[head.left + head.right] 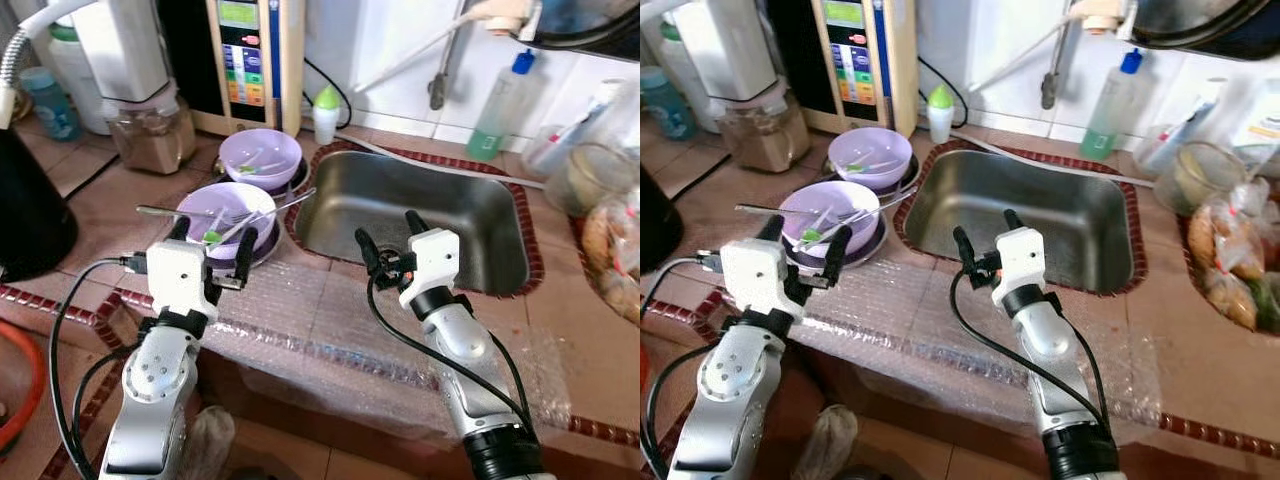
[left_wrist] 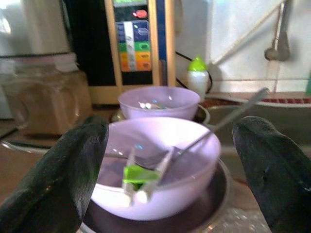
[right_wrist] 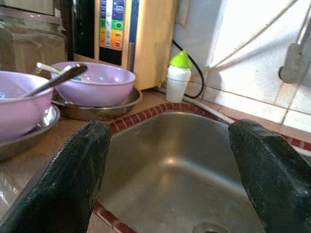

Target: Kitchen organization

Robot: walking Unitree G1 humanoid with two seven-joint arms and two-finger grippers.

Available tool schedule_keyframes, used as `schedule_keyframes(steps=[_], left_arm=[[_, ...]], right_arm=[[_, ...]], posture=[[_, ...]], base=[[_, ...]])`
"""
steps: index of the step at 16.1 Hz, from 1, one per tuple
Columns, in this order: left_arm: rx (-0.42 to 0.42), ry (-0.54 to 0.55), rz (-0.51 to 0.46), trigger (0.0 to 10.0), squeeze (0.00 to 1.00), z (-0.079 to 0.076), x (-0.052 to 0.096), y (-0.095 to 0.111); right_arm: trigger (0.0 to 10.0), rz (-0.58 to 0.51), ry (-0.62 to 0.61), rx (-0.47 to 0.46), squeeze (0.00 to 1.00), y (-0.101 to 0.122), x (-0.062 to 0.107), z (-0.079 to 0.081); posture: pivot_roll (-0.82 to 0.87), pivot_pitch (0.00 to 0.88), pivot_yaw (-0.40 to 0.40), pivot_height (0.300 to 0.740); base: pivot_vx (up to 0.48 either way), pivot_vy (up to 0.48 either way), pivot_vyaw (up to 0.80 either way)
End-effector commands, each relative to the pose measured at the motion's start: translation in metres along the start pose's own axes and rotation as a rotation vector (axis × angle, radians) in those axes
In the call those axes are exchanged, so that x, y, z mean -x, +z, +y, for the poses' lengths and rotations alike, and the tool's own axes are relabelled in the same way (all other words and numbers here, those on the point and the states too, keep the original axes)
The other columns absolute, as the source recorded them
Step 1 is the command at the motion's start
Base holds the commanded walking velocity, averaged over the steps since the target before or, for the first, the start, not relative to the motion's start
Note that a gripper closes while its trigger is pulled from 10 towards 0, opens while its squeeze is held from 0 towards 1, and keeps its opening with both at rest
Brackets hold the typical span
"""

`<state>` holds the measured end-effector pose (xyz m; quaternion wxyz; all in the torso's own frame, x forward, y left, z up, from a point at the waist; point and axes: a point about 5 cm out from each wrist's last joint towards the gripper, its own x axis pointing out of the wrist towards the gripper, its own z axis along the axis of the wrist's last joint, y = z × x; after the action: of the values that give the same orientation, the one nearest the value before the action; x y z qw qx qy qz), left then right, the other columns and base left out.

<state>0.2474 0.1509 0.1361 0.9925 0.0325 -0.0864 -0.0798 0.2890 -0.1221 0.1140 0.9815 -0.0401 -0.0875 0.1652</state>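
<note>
The left gripper (image 1: 212, 243) is open, its fingers (image 2: 58, 174) spread on either side of the near bowl (image 1: 226, 211), not touching it. This lilac bowl sits in a metal dish (image 2: 214, 194) on the counter (image 1: 110, 205) and holds spoons (image 1: 265, 212) and a green-tipped utensil (image 2: 138, 174). A second bowl (image 1: 260, 157) stands just behind it. The right gripper (image 1: 386, 238) is open, holding nothing, at the near rim of the sink (image 1: 470, 225). A small green-capped bottle (image 1: 325, 113) stands behind the sink.
</note>
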Motion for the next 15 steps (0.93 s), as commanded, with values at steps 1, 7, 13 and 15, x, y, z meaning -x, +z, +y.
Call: schedule_keyframes(steps=[1, 7, 13, 15], left_arm=[[0.023, -0.018, 0.027, 10.0, 0.0, -0.002, 0.003, -0.008], [0.033, 0.033, -0.018, 10.0, 0.0, 0.01, -0.005, 0.002], [0.023, 0.025, -0.028, 10.0, 0.0, 0.018, -0.01, 0.014], [0.02, 0.015, -0.031, 10.0, 0.0, 0.019, -0.011, 0.019]], right_arm=[[10.0, 0.016, -0.007, -0.002, 0.0, -0.002, 0.003, -0.002], [10.0, 0.037, 0.005, -0.003, 0.0, -0.001, 0.009, -0.001], [10.0, 0.033, 0.01, -0.008, 0.0, 0.006, 0.003, 0.002], [10.0, 0.034, 0.012, -0.02, 0.0, 0.006, 0.003, 0.006]], posture=[[0.04, 0.0, -0.01, 0.74], [0.03, 0.024, -0.028, 0.74], [0.02, 0.106, -0.019, 0.74], [0.03, 0.13, -0.013, 0.74]], base=[[0.0, 0.0, 0.0], [0.0, 0.0, 0.0], [0.0, 0.0, 0.0], [0.0, 0.0, 0.0]])
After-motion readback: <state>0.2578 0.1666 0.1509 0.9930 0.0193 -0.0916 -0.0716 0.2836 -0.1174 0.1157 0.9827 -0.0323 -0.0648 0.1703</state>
